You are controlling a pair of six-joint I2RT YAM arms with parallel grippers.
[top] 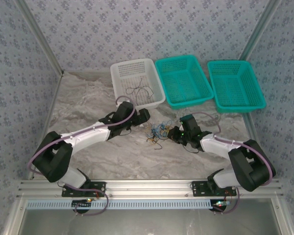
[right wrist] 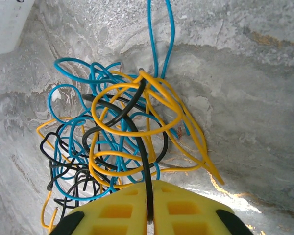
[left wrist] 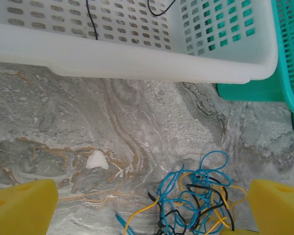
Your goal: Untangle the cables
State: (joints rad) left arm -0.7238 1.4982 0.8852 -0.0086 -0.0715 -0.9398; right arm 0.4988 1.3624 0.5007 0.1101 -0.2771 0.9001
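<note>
The right claw [right wrist: 149, 198] is pinched shut on the black cable [right wrist: 143, 147]. That cable rises from the slit between its yellow fingers [right wrist: 117, 210] toward 12 o'clock and into the knot. The left claw [left wrist: 147, 215] stands wide open and holds nothing, with the heap lying between its pads.

The cables [top: 159, 131] lie in one loose tangle on the surface [top: 122, 156] between the two claws, at 9 o'clock from the right one in the top view. In the right wrist view the black strand passes under a loop of yellow cable [right wrist: 137, 93] and threads through coils of blue cable [right wrist: 68, 98]. Two blue strands run off side by side toward 12 o'clock.

To do this step well, I would draw the black strand out slowly toward 4 o'clock, keeping it low over the surface. The left claw should come down to pin the yellow and blue loops. A fast pull would likely drag the whole heap along or cinch the yellow loop tight.

Open surface lies from 6 to 9 o'clock of the tangle, and some toward 4 o'clock. The white basket [top: 132, 62] sits near at 12 o'clock with a thin black wire [top: 139, 90] in it. Two teal baskets [top: 160, 78] stand at 1 and 2 o'clock, so pulls that way look cramped.
</note>
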